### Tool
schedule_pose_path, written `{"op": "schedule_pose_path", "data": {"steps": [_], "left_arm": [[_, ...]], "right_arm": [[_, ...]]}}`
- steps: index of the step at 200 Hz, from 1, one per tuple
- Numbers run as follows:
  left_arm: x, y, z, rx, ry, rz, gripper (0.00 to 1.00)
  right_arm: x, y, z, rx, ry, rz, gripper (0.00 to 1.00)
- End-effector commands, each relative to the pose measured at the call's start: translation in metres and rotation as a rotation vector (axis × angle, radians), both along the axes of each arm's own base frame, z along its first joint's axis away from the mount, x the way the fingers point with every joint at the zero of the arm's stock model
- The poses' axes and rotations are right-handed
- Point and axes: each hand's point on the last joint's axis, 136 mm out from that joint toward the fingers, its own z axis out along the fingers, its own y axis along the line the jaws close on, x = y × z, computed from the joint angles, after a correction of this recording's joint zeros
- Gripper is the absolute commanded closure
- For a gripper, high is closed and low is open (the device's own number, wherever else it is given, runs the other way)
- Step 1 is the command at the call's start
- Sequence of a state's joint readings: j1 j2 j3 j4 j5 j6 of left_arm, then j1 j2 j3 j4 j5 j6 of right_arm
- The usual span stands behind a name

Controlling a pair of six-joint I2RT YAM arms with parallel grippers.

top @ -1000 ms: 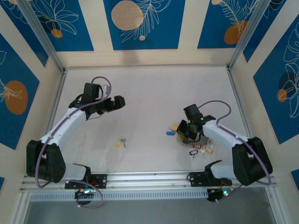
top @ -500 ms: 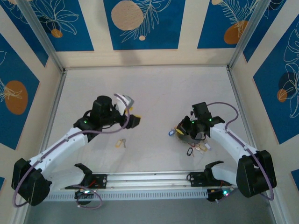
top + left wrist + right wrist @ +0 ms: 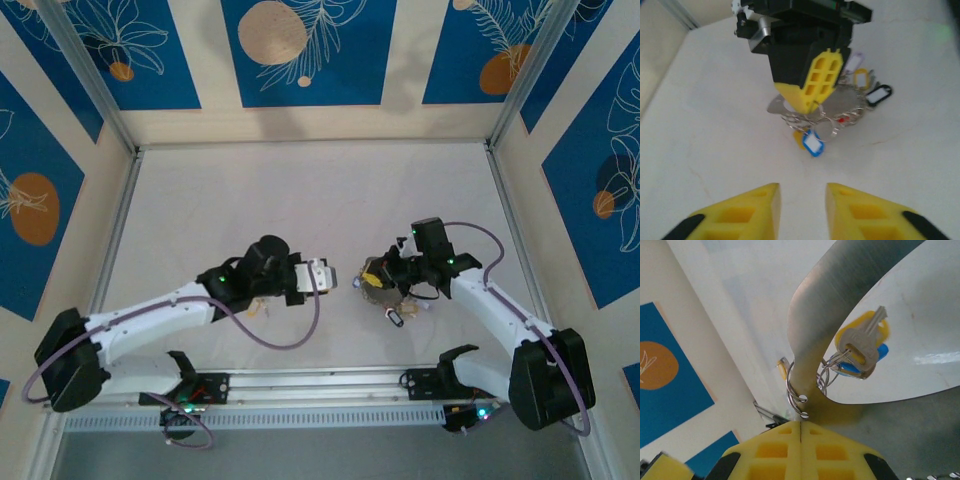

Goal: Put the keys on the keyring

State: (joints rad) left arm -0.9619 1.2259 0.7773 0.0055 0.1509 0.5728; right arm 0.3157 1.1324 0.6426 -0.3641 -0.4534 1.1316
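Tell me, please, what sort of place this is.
Probably a lab robot cell: a white table, an aluminium rail along its near edge, and blue leaf-patterned walls around it.

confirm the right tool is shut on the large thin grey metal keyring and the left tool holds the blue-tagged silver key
The left tool holds nothing: the left wrist view shows its yellow fingers apart, while the blue-tagged silver key hangs on the large thin grey metal keyring. The right tool is shut on it.

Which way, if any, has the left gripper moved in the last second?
Yes. The left gripper has swung right, away from the table's left rail, and nearer the front rail.
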Motion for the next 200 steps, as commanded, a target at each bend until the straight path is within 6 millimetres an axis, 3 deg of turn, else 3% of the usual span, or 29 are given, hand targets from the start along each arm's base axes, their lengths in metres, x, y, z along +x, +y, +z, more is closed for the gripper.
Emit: {"op": "schedule_pose_path", "data": {"steps": [1,46,74,111,200], "left_arm": [[0.010,-0.018,-0.009,-0.027,-0.178,-0.007,0.73],[0.005,-0.043,-0.032,-0.078,-0.227,-0.113,0.75],[0.007,-0.046,-0.036,-0.114,-0.230,-0.108,0.75],[-0.006,-0.049,-0.054,-0.129,-0.188,-0.166,0.73],[0.020,-0.059,-0.059,-0.276,-0.089,0.016,0.73]], "right_arm": [[-0.004,0.011,0.004,0.059,0.026,0.033,1.00],[-0.008,0.015,-0.008,0.082,0.085,0.041,1.00],[-0.010,0.013,-0.016,0.075,0.102,0.029,1.00],[-0.008,0.015,-0.018,0.094,0.116,0.005,1.00],[-0.013,0.017,-0.023,0.103,0.151,-0.012,1.00]]}}
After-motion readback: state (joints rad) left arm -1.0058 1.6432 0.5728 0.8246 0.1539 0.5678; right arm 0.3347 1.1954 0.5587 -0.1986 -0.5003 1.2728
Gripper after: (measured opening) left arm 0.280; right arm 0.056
